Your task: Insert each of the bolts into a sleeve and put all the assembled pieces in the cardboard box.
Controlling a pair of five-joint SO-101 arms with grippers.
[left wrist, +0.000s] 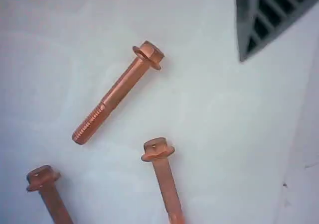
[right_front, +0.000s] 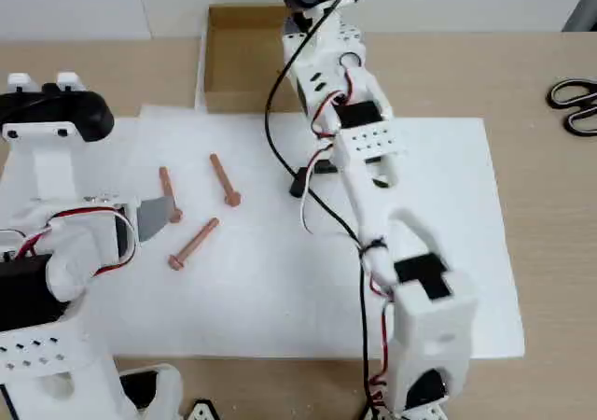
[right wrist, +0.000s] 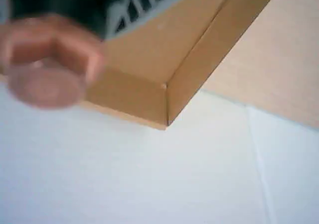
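Three copper bolts lie loose on the white foam sheet (right_front: 261,289): one (right_front: 169,194), one (right_front: 225,179) and one (right_front: 193,244). The left wrist view shows them from close up, one whole (left wrist: 117,92) and two cut off by the picture's edge (left wrist: 162,176) (left wrist: 45,184). My left gripper (right_front: 157,217) hovers open just left of them, its grey finger (left wrist: 269,20) holding nothing. My right gripper (right_front: 306,37) hangs over the cardboard box (right_front: 233,61), shut on a bolt (right wrist: 47,59) with a dark piece above its head, perhaps a sleeve.
A small black piece (right_front: 298,187) lies on the foam beside the right arm's cable. Scissors (right_front: 574,103) rest on the wooden table at the far right. The box's corner (right wrist: 167,102) meets the foam sheet. The right arm stretches across the sheet's middle.
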